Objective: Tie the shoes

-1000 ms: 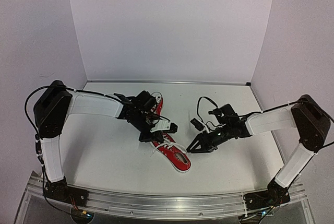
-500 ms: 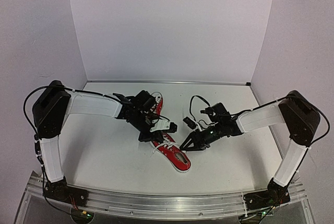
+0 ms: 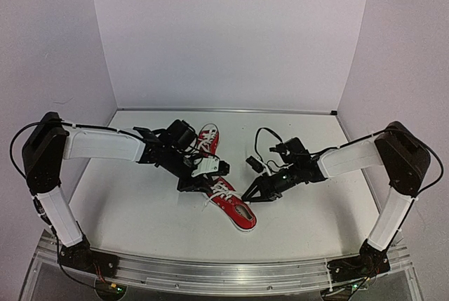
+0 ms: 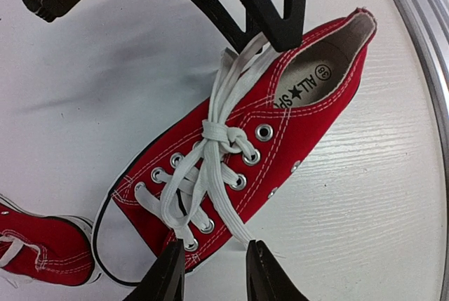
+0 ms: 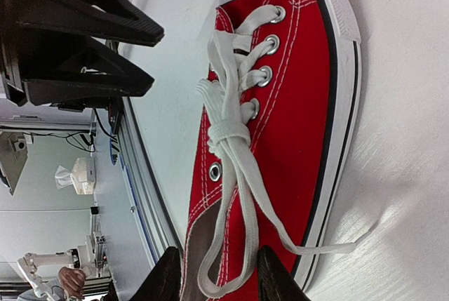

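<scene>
Right tool (image 5: 221,276), jaws parted, straddles the loose laces (image 5: 235,175) beside the near shoe's (image 5: 302,104) heel opening. Left tool (image 4: 210,273), likewise parted, hovers at its toe end. The second shoe (image 3: 208,138) lies farther back on the table (image 3: 140,210).

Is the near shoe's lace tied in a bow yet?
Yes: on the near shoe the lace has one knot at the top eyelets, with a loop and a loose end on each side of it.
</scene>
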